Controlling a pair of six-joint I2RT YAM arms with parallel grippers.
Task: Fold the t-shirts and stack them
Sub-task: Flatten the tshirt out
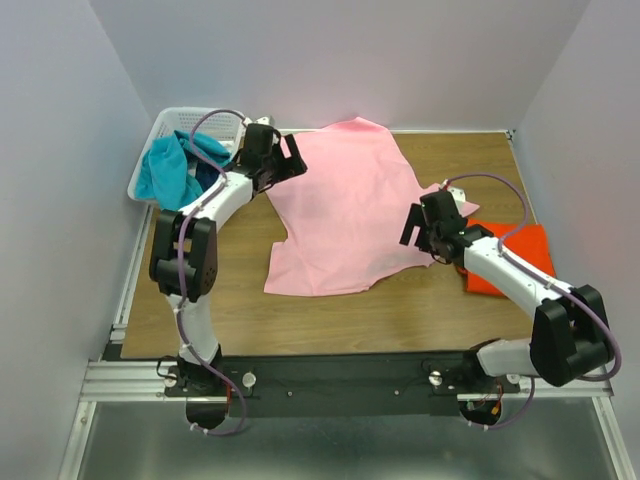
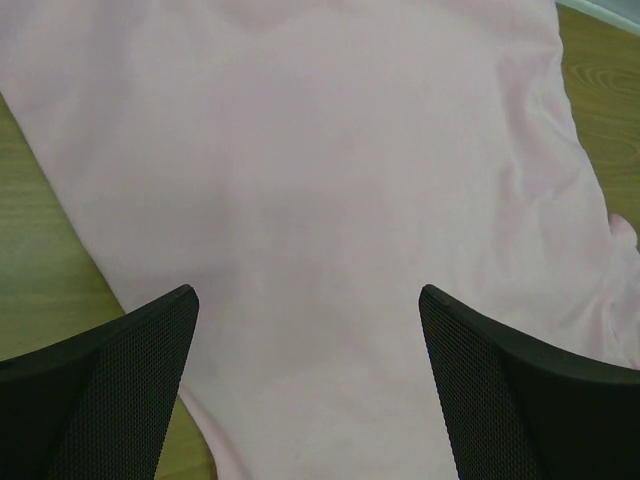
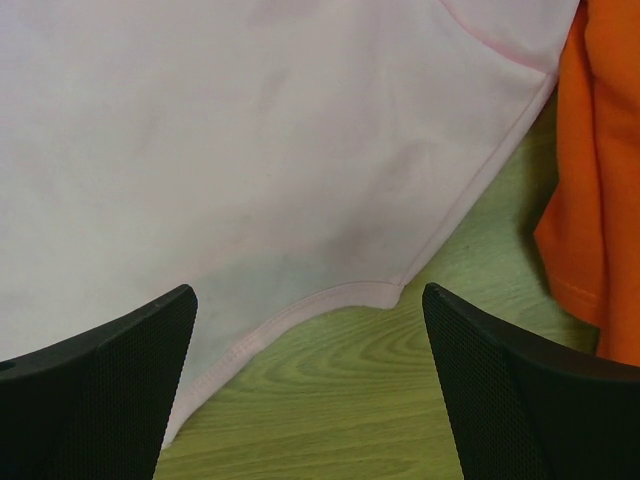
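A light pink t-shirt lies spread flat across the middle of the wooden table; it fills the left wrist view and the upper part of the right wrist view. A bright orange t-shirt lies folded at the right, its edge showing in the right wrist view. My left gripper is open and empty above the pink shirt's left upper edge. My right gripper is open and empty over the shirt's right hem, with the hem below its fingers.
A white basket at the back left holds teal and dark blue garments. Grey walls close in the table on the left, back and right. Bare wood lies in front of the pink shirt.
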